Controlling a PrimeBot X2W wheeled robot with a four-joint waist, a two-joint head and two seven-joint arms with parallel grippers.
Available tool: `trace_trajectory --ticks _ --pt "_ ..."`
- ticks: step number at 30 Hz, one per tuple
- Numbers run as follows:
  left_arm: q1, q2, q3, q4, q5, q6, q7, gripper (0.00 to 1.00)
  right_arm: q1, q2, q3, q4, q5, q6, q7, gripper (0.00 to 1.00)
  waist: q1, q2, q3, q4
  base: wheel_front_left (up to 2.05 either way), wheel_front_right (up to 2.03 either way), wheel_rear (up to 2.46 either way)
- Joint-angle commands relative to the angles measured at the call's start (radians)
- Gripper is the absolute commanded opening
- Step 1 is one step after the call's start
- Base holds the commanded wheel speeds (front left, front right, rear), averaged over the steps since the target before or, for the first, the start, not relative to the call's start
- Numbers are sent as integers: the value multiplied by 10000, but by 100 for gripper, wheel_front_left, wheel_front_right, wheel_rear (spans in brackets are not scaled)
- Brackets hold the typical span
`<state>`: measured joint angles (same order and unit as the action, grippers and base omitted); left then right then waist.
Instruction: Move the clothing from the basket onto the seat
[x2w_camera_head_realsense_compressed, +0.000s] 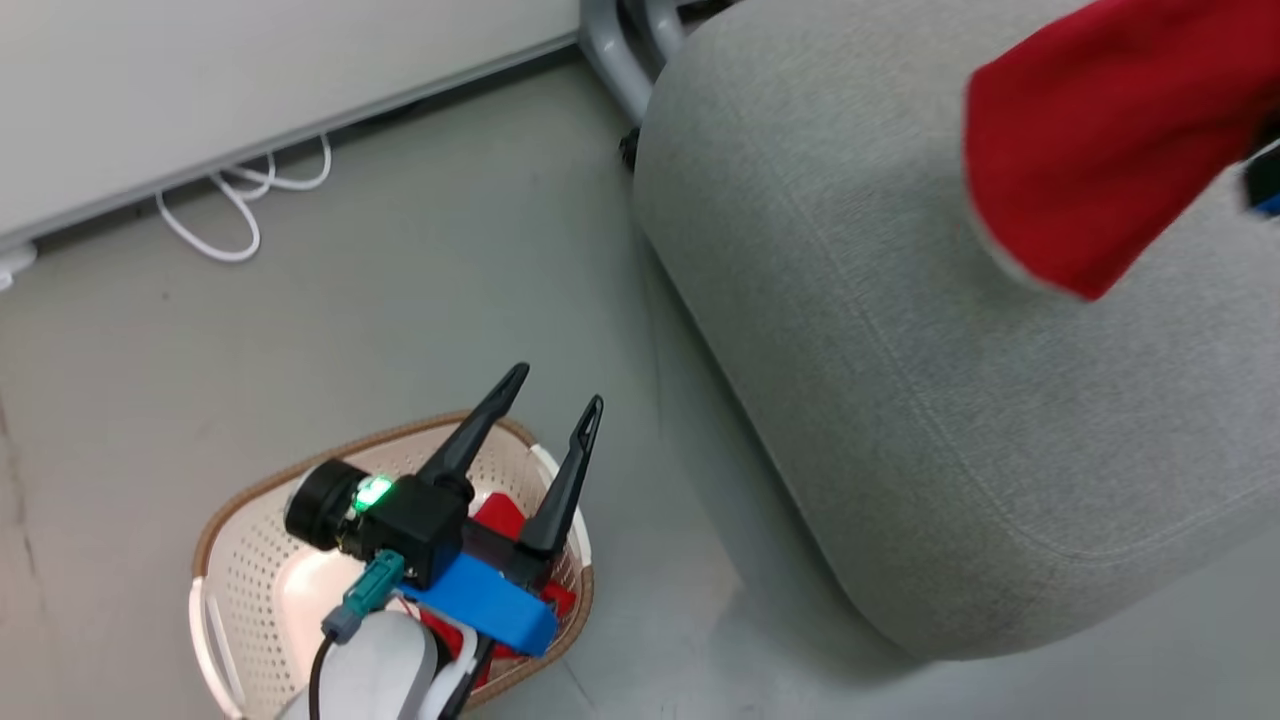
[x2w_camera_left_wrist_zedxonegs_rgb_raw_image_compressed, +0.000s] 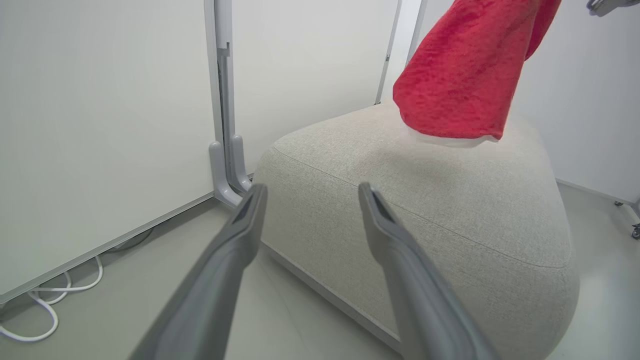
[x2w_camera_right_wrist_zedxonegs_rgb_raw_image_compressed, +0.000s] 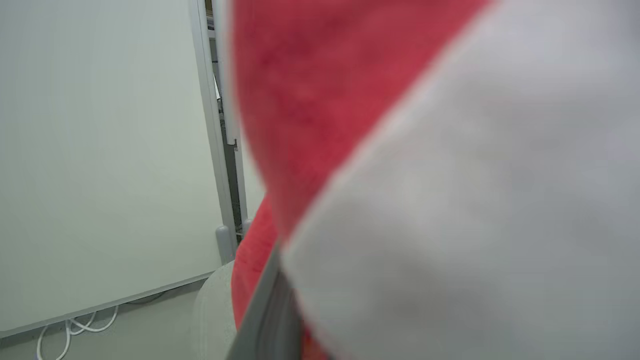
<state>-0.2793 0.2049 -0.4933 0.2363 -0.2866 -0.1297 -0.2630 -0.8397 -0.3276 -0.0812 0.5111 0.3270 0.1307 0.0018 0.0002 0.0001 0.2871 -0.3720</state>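
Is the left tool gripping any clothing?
No: the left tool stands open over the basket with nothing between its jaws; the red garment hangs over the seat.

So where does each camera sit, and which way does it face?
Head view: on the head, looking down at floor, basket and seat; the open left fingers and pale forearm show above the basket.
Left wrist view: on the left wrist, looking along its fingers towards seat and wall.
Right wrist view: on the right wrist, pressed close to the red garment it holds; one right finger shows at the bottom.
Shared: all three show garment and seat; both wrist views show the wall post.
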Motion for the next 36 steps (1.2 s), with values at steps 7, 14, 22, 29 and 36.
trace_trajectory --ticks 7,14,22,29,36 --pt "-1074 484 -378 -515 209 -8 -27 100 -1081 -797 -2300 341 -157 1 -300 0 -2 -1 1794 1040 0 0 0" --pt "-1631 735 -510 -1058 353 -8 -27 100 -1194 -852 -4077 1075 -541 1 -995 0 -2 -1 3042 1542 0 0 0" --pt "-1951 719 -558 -1346 385 -8 -27 100 -821 -389 -4972 2315 -1267 1 -1734 0 -2 -1 3715 1877 0 0 0" --pt "-2066 591 -599 -1242 394 -8 -27 100 -925 -417 -5213 3200 -1981 1 -1908 0 -2 -1 3806 1948 0 0 0" --pt "-2007 554 -537 -1112 321 -8 -27 100 -1181 -361 -5098 3560 -2189 1 -2018 6 -2 -1 3594 1883 0 0 0"
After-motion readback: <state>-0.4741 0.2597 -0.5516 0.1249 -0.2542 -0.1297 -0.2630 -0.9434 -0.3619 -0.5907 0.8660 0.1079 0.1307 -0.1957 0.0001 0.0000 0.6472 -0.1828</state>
